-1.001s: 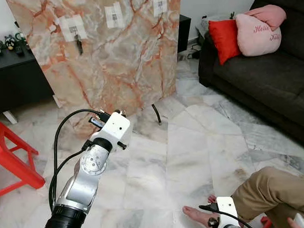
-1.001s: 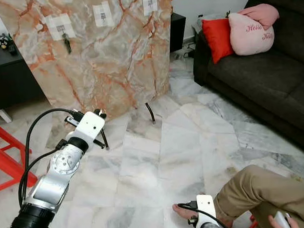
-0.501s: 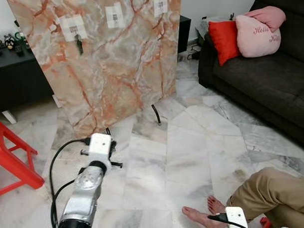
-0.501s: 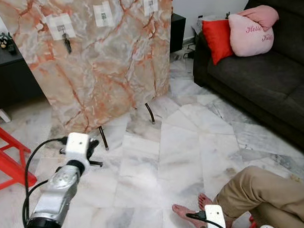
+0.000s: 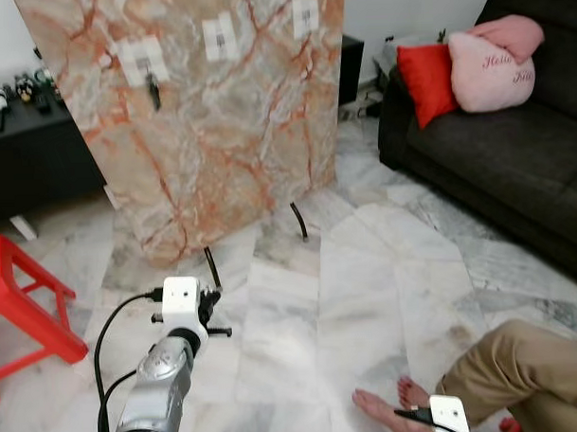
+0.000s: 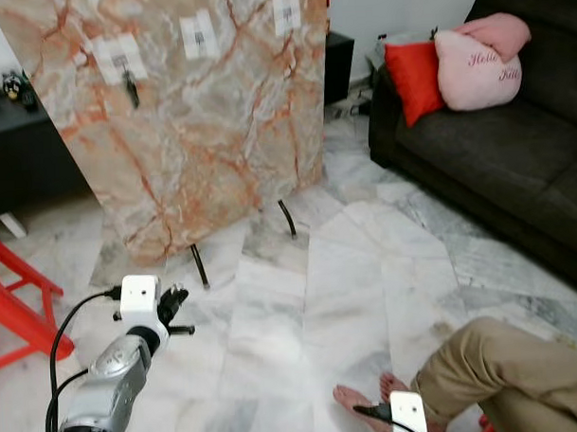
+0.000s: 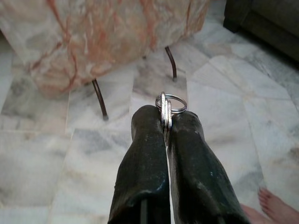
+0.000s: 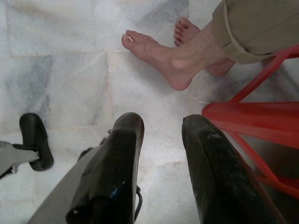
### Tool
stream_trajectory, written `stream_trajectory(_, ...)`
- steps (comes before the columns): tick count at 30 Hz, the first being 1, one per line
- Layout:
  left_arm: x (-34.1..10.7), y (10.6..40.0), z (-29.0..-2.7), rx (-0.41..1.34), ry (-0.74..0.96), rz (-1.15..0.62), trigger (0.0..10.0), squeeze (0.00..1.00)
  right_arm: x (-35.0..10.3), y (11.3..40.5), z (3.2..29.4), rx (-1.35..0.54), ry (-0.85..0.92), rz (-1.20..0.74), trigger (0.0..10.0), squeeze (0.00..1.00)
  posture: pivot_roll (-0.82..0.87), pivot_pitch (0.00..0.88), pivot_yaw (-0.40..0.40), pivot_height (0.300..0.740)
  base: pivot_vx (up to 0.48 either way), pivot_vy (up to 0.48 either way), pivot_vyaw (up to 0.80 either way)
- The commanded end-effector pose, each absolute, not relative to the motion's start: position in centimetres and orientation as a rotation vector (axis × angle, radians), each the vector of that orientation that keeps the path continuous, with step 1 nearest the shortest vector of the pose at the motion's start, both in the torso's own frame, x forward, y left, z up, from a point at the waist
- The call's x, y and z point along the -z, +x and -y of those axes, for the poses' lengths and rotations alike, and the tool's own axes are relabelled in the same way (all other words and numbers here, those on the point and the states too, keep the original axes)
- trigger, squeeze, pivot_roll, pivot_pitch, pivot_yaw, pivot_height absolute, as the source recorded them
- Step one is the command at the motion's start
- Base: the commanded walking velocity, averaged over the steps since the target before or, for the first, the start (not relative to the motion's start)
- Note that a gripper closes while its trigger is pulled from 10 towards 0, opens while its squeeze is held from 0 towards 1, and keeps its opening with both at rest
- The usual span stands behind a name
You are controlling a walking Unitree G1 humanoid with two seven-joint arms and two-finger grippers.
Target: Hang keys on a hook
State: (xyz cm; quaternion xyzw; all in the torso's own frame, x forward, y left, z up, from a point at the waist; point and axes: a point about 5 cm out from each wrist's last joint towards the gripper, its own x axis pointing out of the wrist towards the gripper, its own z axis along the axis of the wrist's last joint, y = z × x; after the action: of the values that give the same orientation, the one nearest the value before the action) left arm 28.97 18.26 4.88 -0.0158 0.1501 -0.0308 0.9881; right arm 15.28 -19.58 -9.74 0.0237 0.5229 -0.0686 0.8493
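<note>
In the left wrist view, the two black fingers [image 7: 145,154] of the left gripper [image 7: 166,122] were seen clenched on a silver key ring with flat silver keys [image 7: 167,110], the ring standing out just past the fingertips. The gripper was held high over the pale grey veined marble floor [image 5: 366,270], in front of a tall slab of orange-and-cream veined marble [image 5: 209,105] that leaned on thin dark metal legs [image 5: 213,268]. Three small white patches with hooks [image 5: 221,36] were seen near the slab's upper edge, and a dark key [image 5: 153,91] was already hung from the leftmost one. The left arm's white wrist housing [image 5: 181,301] and its black cable were seen well short of the slab.

The right gripper [image 8: 162,128] was held well above the floor with its black fingers [image 8: 126,140] parted and nothing between them. Beyond them, a person's bare feet [image 8: 163,58], a tan trouser leg [image 8: 261,28] and a red plastic stool frame [image 8: 252,112] were shown.

A red stool [image 5: 21,301] was seen at the robot's left, beside a black low cabinet [image 5: 40,158]. At the right, a dark sofa [image 5: 495,161] carried a red cushion [image 5: 426,78] and a pink cushion [image 5: 492,67].
</note>
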Motion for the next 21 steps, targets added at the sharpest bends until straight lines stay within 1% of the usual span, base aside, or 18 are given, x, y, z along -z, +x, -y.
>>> stream_trajectory(1,-5.2,29.1,-18.5,0.052,-0.038,-0.284,10.0,0.0,9.8,15.2,19.7,0.157,0.053,-1.101,10.0,0.0,-0.04,0.0,-0.017,0.74,0.371,0.0,0.0)
stream_trajectory(6,-5.2,29.2,-18.4,0.055,-0.04,-0.278,10.0,0.0,9.7,15.1,20.1,0.173,0.048,-1.103,10.0,0.0,-0.04,0.0,-0.021,0.74,0.389,0.0,0.0)
stream_trajectory(10,-4.1,28.6,-18.8,0.035,-0.023,-0.31,10.0,0.0,9.8,15.0,20.2,0.175,0.047,-1.105,10.0,0.0,-0.05,0.0,-0.021,0.74,0.392,0.0,0.0)
stream_trajectory(21,-4.3,28.8,-19.0,0.029,-0.008,-0.301,10.0,0.0,9.7,15.2,20.4,0.195,0.051,-1.093,10.0,0.0,-0.04,0.0,-0.029,0.74,0.394,0.0,0.0)
